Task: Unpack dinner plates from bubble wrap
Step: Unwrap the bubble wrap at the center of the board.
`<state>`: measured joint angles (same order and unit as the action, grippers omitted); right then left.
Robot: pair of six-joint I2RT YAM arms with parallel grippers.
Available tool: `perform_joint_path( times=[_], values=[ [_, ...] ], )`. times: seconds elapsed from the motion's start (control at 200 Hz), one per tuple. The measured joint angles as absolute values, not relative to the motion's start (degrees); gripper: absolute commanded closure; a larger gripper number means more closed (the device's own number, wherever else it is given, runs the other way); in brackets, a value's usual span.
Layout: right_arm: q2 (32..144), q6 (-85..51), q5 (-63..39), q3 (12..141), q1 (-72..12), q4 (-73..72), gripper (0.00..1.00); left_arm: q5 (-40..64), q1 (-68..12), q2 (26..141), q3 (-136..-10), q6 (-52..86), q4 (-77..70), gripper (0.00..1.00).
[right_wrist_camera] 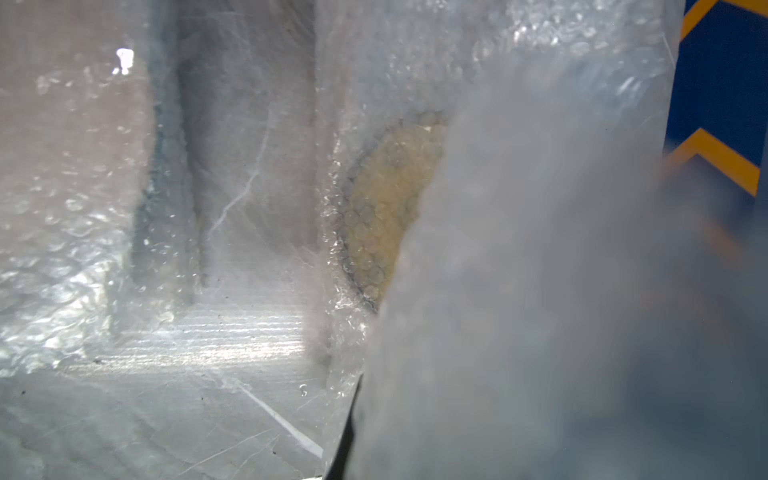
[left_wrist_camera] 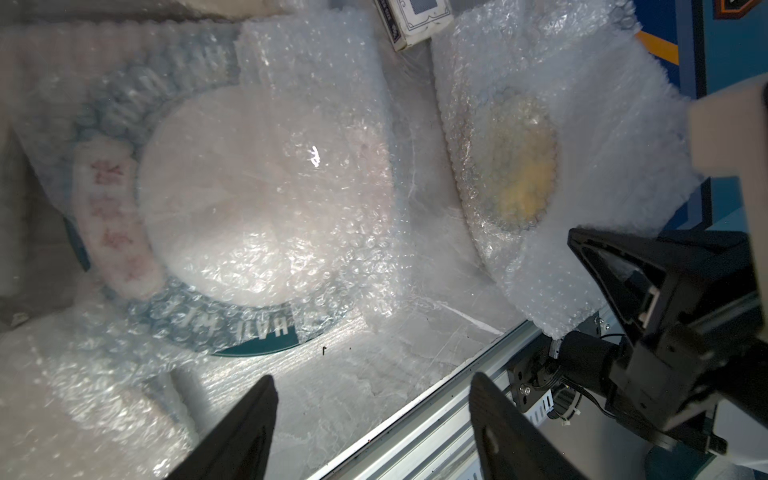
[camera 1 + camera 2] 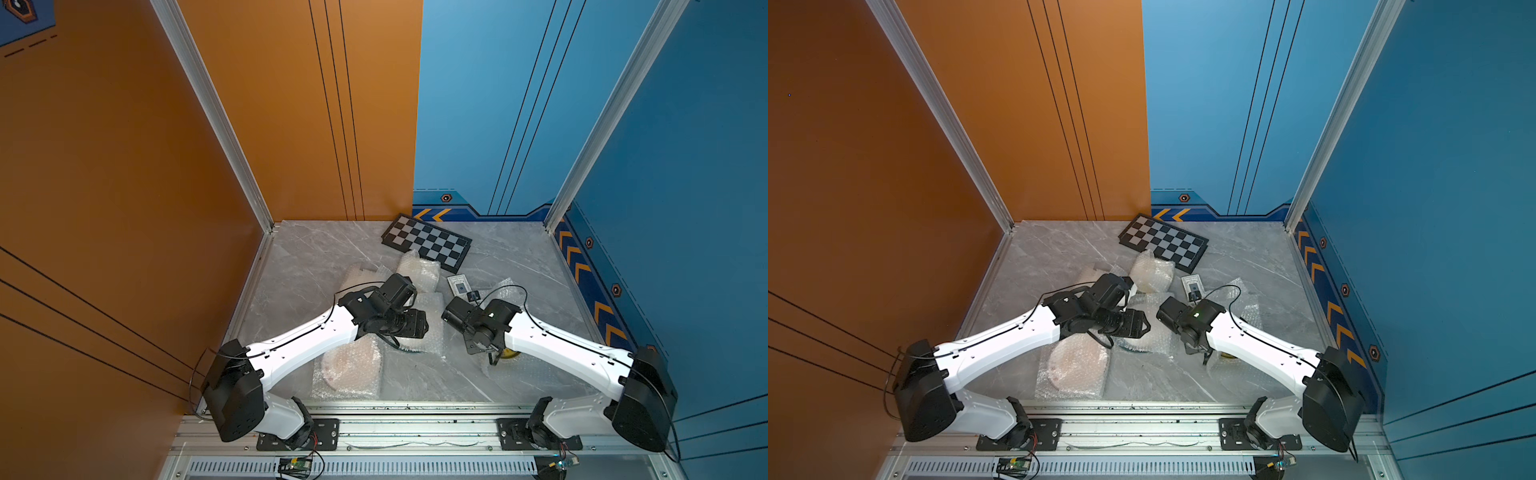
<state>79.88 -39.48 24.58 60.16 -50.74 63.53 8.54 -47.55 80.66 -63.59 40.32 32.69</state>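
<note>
My right gripper [image 3: 494, 360] is shut on a raised flap of bubble wrap [image 1: 540, 291], and one dark finger [image 1: 348, 419] shows at the flap's edge. Under that wrap lies a yellow dinner plate [image 1: 386, 208], which shows in both top views [image 3: 509, 354] [image 3: 1227, 355]. My left gripper [image 2: 372, 415] hangs open and empty over the table near the front rail, apart from the wrap. Just beyond it lies a wrapped white plate with a green-lettered rim [image 2: 249, 187]. A wrapped cream plate [image 3: 349, 365] sits front left, and another wrapped one [image 3: 419, 270] lies farther back.
A black-and-grey checkerboard [image 3: 428, 243] lies at the back of the table. A small white card box [image 3: 459, 286] sits between the arms' heads. The metal front rail [image 3: 415, 415] runs along the near edge. Orange and blue walls close in the sides and back.
</note>
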Motion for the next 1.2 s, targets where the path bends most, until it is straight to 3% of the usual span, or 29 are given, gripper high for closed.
perform_joint_path(
  times=[0.436, 0.936, 1.051, 1.156, 1.201],
  values=[
    [90.48, -32.36, 26.24, 64.84, -63.51, 64.07, 0.97, 5.89, -43.44, 69.54, -51.99, 43.42, 32.62, 0.26],
    [89.49, -28.62, 22.63, 63.42, -66.65, 61.01, 0.88, 4.86, -41.15, 68.18, -51.42, 43.64, 32.77, 0.26],
    [87.68, -27.49, 21.23, 61.89, -67.75, 59.66, 0.78, 4.45, -41.15, 68.20, -51.42, 43.62, 32.77, 0.26],
    [86.28, -26.96, 20.32, 60.42, -68.71, 58.52, 0.48, 4.27, -41.15, 68.36, -51.44, 43.62, 32.77, 0.26],
    [85.91, -26.76, 19.64, 59.99, -68.84, 58.26, 0.41, 4.25, -41.15, 68.58, -51.53, 43.62, 32.80, 0.26]
  ],
)
